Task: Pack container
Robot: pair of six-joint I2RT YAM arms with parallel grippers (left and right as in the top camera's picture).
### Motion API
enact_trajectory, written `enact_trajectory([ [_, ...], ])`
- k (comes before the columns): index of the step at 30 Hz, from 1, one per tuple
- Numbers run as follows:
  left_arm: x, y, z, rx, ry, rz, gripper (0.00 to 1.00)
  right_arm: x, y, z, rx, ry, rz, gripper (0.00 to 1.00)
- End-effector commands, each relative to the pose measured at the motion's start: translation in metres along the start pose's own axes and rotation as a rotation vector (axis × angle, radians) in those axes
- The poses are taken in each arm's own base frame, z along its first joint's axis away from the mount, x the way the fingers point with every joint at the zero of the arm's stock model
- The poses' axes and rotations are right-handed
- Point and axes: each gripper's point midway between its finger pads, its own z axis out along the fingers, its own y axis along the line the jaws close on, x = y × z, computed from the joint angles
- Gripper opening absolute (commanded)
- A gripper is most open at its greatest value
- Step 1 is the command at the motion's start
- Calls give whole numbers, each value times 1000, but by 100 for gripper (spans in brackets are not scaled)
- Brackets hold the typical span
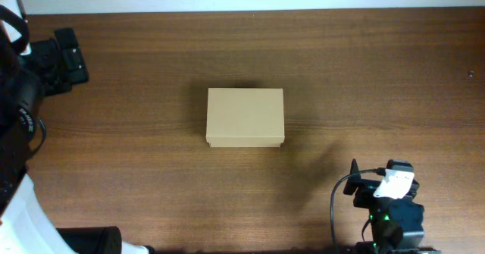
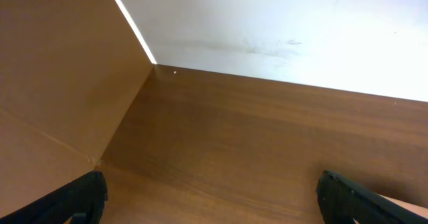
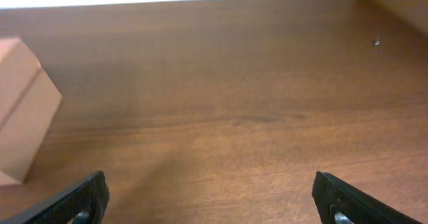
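Note:
The container (image 1: 245, 117) is a plain tan cardboard box with its lid shut, lying flat in the middle of the wooden table. In the right wrist view, one corner of the container (image 3: 23, 110) shows at the left edge, well ahead and to the left of my right gripper (image 3: 208, 184). That gripper is open, with only bare table between its black fingers. My left gripper (image 2: 210, 187) is also open and empty, pointing at bare table and the white wall. The container just shows at the bottom right corner of the left wrist view. Seen from overhead, the left gripper (image 1: 72, 57) sits far left, away from the box.
The right arm (image 1: 386, 208) is moving above the table's front right with its cable looped beside it. A white wall (image 2: 281, 30) borders the table's far edge. A brown side panel (image 2: 60, 77) stands at the left. A small speck (image 3: 378, 42) lies on the table at the far right.

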Motion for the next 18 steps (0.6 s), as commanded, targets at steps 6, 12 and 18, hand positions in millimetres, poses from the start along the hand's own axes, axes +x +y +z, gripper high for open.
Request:
enact_trajectory([
  [6, 0, 3, 1, -15, 2, 3, 100, 21, 0, 10, 5, 36, 1, 99],
  [12, 0, 3, 1, -14, 2, 3, 100, 21, 0, 10, 4, 36, 1, 99],
  [18, 0, 3, 1, -14, 2, 3, 100, 21, 0, 10, 5, 36, 1, 99],
])
